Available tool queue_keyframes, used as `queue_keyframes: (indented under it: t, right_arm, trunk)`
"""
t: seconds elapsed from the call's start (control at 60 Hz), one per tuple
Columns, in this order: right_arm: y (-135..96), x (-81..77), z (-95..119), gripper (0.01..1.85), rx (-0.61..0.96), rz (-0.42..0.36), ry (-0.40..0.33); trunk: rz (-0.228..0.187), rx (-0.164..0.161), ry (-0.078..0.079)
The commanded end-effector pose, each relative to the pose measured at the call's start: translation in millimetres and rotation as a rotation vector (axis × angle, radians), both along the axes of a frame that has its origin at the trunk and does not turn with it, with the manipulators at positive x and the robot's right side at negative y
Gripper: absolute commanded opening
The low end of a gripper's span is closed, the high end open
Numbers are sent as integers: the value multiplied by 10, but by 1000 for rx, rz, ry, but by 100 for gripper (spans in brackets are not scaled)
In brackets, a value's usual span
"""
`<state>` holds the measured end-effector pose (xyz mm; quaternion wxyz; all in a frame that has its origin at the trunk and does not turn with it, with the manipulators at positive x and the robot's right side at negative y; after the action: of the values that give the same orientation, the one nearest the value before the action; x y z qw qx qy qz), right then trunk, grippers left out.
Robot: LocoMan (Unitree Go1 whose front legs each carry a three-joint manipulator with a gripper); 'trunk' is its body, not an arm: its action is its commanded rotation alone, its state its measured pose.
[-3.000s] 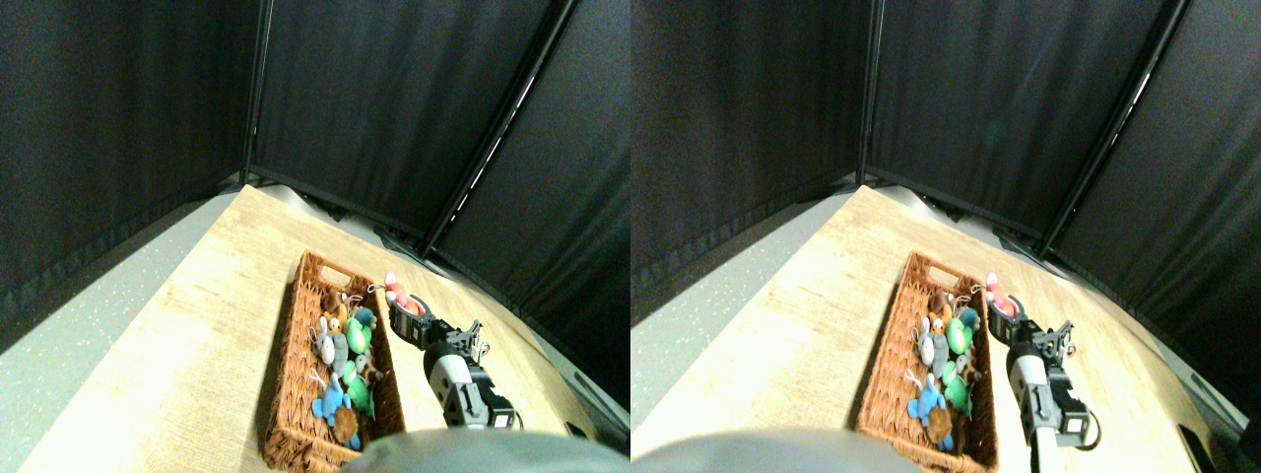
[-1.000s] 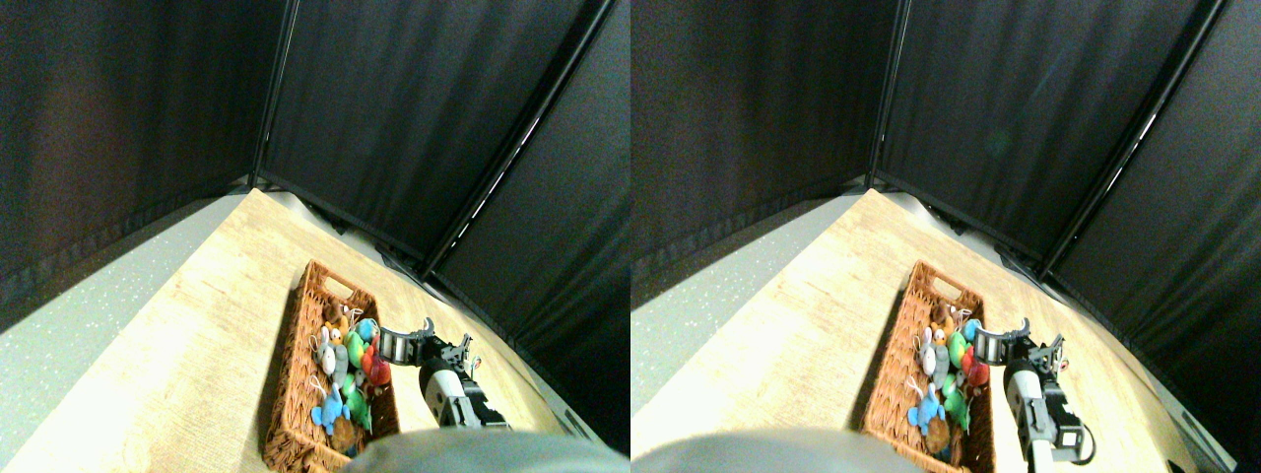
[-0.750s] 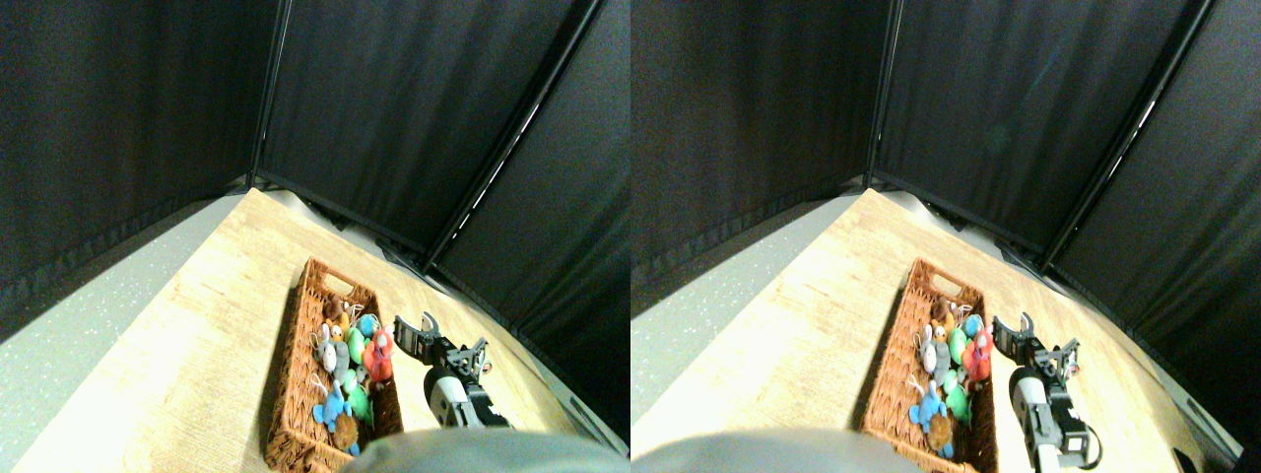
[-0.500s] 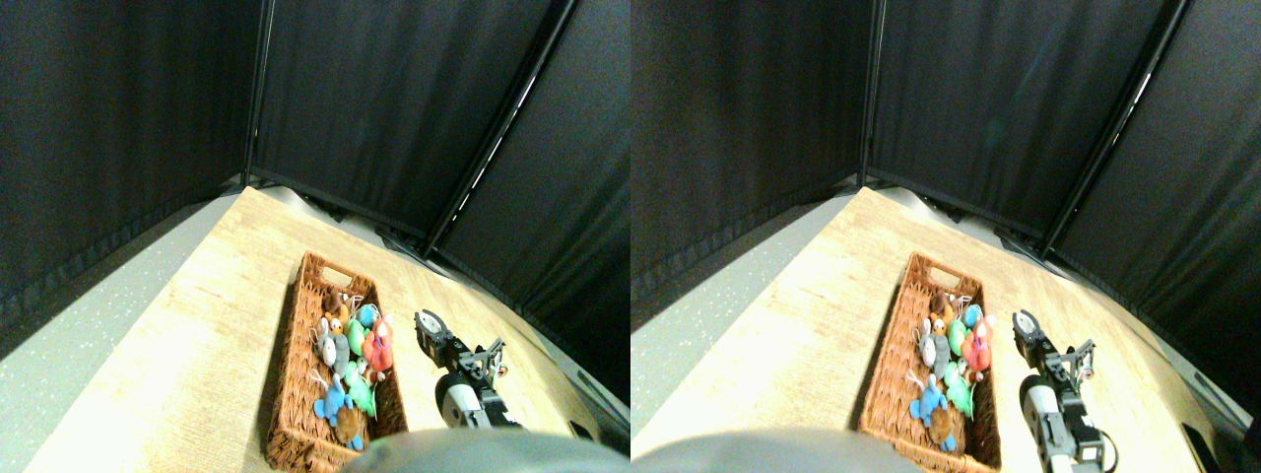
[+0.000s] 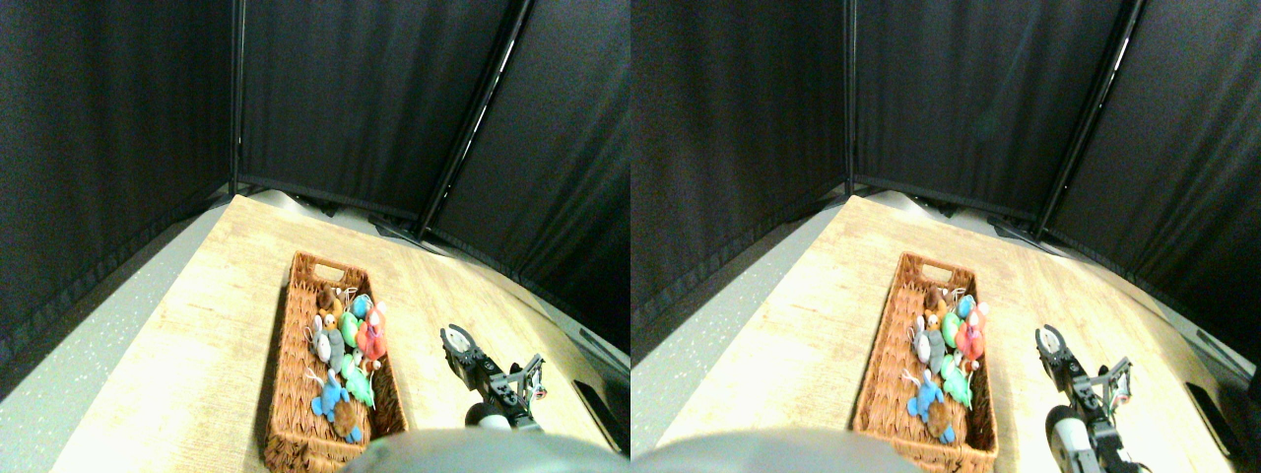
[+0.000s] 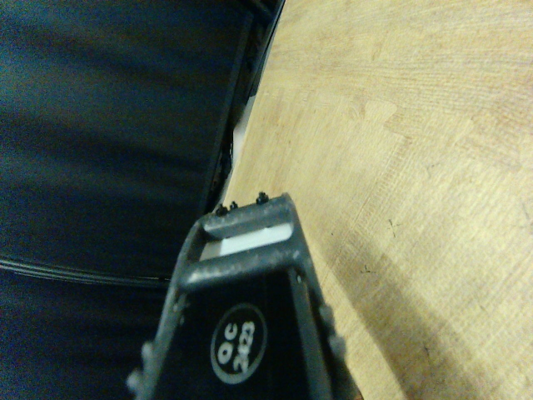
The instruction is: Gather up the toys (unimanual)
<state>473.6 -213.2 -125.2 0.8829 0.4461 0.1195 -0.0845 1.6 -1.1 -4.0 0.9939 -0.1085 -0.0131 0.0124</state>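
We see the toys (image 5: 345,355) all lying in the basket (image 5: 296,394), none on the table (image 5: 217,296); our right gripper (image 5: 455,342) carries nothing, though its jaw gap is hidden.

- The dark open frame of the right gripper (image 6: 250,221) jaw takes up the lower middle, with a pale strip showing through its slot.
- Light wooden tabletop (image 6: 416,150) fills the side past the jaw, grain pretty visible, with nothing lying on the part in shot.
- Black curtain (image 6: 108,125) covers the other side, meeting the table edge along a dark frame rail (image 6: 241,100).
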Motion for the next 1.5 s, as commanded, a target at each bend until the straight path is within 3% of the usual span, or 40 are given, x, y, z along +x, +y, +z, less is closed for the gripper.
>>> queue_keyframes:
  t: [0.017, 0.333, 0.717, 1.5]
  right_arm:
    - [14, -23, 104, 6, 36, -19, -43]
    - [-11, -101, 127, 6, 41, -80, -47]
    - [84, -49, 122, 6, 43, -55, -66]
    - [105, 54, 120, 6, 38, -80, -56]
  trunk:
    - [-25, 9, -21]
    - [-32, 10, -17]
    - [-23, 3, -17]
    - [-32, -3, -6]
